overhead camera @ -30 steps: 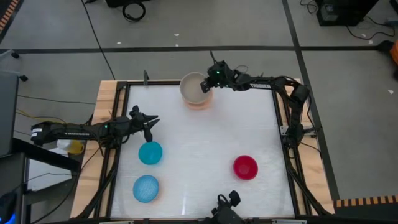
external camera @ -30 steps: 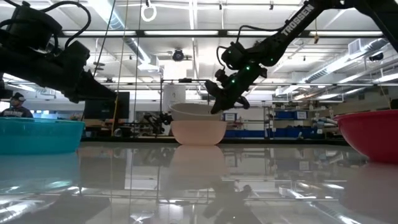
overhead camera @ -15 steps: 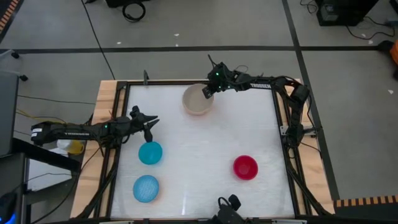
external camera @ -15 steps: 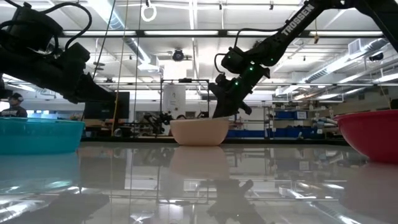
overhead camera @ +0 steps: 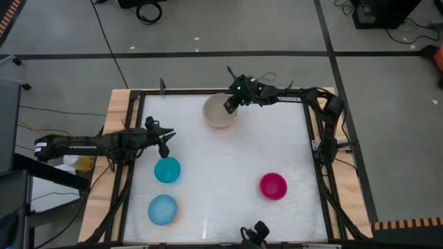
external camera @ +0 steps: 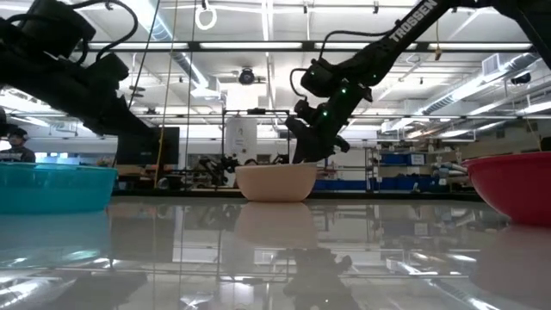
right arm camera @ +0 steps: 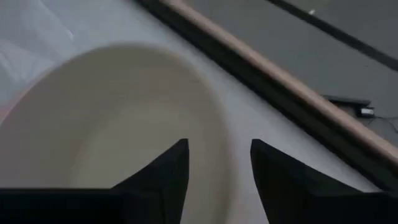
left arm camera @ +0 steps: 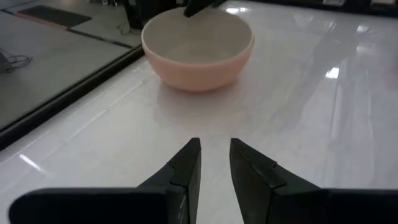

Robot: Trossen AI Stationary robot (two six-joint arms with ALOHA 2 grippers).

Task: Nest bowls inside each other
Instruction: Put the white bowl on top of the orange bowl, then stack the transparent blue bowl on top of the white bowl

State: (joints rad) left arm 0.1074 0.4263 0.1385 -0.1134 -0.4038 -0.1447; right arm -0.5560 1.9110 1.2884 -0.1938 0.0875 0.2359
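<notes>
A beige-grey bowl [overhead camera: 220, 111] sits nested level inside a pale pink bowl [left arm camera: 198, 73] at the far middle of the table. My right gripper [overhead camera: 230, 104] stands open over the beige bowl's right rim [right arm camera: 217, 124], slanting down. One finger is inside the bowl and one outside, and neither is seen touching. At the table's left edge my left gripper [overhead camera: 163, 140] is open with nothing between its fingers [left arm camera: 214, 162]. A teal bowl [overhead camera: 167, 169], a speckled light blue bowl [overhead camera: 163, 209] and a red-magenta bowl [overhead camera: 273, 186] each stand alone on their bases.
A black frame [overhead camera: 221, 90] rims the white table. A camera mount [overhead camera: 257, 232] sits at the near edge. White tabletop [overhead camera: 221, 159] lies bare between the bowls. In the low view the teal bowl [external camera: 52, 185] and the red bowl [external camera: 512, 185] show large at the sides.
The beige bowl hung tilted from my right gripper above the pink bowl. It has dropped into the pink bowl and now sits level in it. My right gripper has let go, opened and shifted slightly toward the table's near edge.
</notes>
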